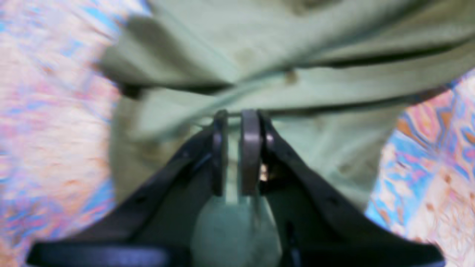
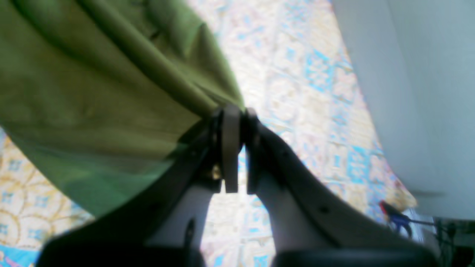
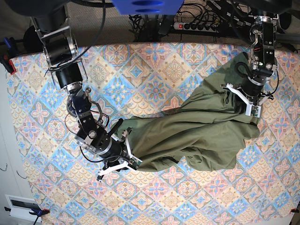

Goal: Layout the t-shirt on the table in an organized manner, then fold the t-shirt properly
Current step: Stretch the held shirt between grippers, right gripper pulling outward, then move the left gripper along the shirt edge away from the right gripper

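The t-shirt is seen in the base view stretched in a rumpled band across the bench, from the lower centre of the frame up to the right edge. It is bunched and creased, with the widest mass lying at centre right.

The right tool is located at lower left of centre in the base view, at the shirt's lower-left end. In the right wrist view the right tool is clenched on a gathered edge of the t-shirt; the cloth fans out from the pinch toward the upper left of that frame, and the patterned bench is seen beyond.

The left tool is located at the right of the base view, at the shirt's upper-right end. In the left wrist view, which is blurred, the left tool is closed with a strip of cloth between its fingers, and folds of the t-shirt fill the upper half of that frame. Patterned bench is visible at both sides.

A power strip with cables is noted beyond the bench's top edge in the base view.
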Available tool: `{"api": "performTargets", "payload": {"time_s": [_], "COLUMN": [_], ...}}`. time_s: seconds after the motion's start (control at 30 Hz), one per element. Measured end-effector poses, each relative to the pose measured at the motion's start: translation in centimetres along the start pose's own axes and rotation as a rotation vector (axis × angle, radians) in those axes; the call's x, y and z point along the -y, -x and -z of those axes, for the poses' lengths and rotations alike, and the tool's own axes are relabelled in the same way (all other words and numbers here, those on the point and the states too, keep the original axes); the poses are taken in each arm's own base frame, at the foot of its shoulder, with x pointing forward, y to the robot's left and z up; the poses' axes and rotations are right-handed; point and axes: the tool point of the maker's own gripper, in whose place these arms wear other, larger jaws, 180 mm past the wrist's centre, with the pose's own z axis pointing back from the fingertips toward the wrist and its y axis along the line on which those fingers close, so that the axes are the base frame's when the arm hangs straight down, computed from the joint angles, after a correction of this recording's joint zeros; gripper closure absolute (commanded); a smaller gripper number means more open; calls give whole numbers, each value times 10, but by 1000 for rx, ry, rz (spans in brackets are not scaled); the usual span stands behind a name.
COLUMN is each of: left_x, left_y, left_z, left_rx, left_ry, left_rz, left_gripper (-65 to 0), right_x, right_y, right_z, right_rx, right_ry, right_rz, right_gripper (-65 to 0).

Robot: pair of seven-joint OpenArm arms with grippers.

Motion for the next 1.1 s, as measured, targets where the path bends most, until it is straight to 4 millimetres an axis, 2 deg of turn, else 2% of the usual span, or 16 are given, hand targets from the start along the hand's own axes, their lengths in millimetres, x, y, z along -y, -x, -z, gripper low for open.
{"api": "performTargets", "payload": {"time_s": [0.1,0.17,0.27,0.4,0.47,0.6,0.73,0.8,0.9,1.0,1.1], "left_x": [7,14,13,17,17,16,10,10,6,0,3], "left_y": [-1,-2,-1,18,28,29,41,51,53,57,59], "left_z": [-8,-11,-12,-17,-20,-22,-29,-33,-30,-19,-4], "left_rx": [3,10,6,-40,-73,-74,-115,-145,-147,-159,-143], "left_ry": [12,37,30,41,39,45,38,51,41,20,26], "left_rz": [21,23,26,26,35,49,80,97,87,37,-121], "left_gripper": [-65,-65,-66,-66,-66,-66,-89,-127,-206,-252,-265], "right_x": [12,32,57,79,93,119,122,127,132,116,102], "right_y": [6,23,41,52,65,99,132,148,165,175,176], "right_z": [-10,-17,-29,-40,-49,-64,-67,-73,-82,-80,-75], "right_rx": [10,-34,-64,-67,-91,-158,-215,-249,-284,-304,-300], "right_ry": [15,64,125,174,206,273,275,284,303,276,248], "right_rz": [-11,-7,31,66,84,143,221,237,245,257,258], "right_gripper": [-11,-11,-11,-11,-11,-11,-11,-11,-11,-11,-11]}}
